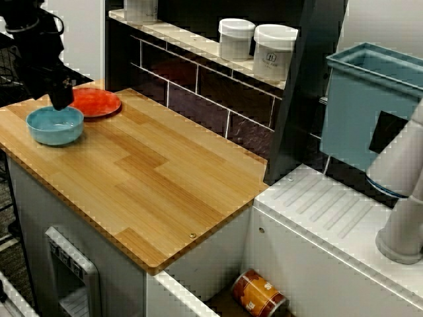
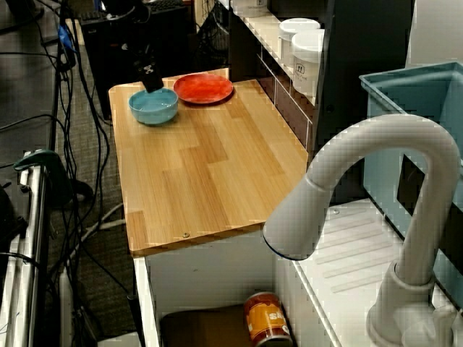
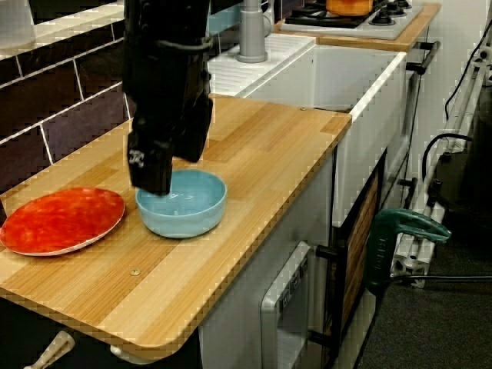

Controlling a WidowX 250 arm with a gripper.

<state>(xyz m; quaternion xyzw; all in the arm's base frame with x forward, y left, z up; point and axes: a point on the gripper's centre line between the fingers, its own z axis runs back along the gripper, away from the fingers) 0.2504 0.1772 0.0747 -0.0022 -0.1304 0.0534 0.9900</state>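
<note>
A light blue bowl [image 1: 55, 125] [image 2: 153, 106] [image 3: 184, 204] stands near the far corner of the wooden counter [image 1: 152, 172]. A red plate [image 1: 96, 102] [image 2: 204, 88] [image 3: 61, 219] lies right beside it. My black gripper [image 1: 61, 99] [image 2: 152, 83] [image 3: 151, 181] hangs straight down with its tip at the bowl's rim, on the side that faces the plate. The dark body hides the fingers, so whether they pinch the rim does not show. The bowl looks empty.
Two white jars [image 1: 236, 38] [image 1: 274, 51] stand on the tiled ledge behind the counter. A blue bin [image 1: 370, 105] and a white faucet [image 2: 362, 188] are by the sink, where an orange can [image 1: 259, 294] lies. Cables [image 2: 79, 87] run over the floor beside the counter.
</note>
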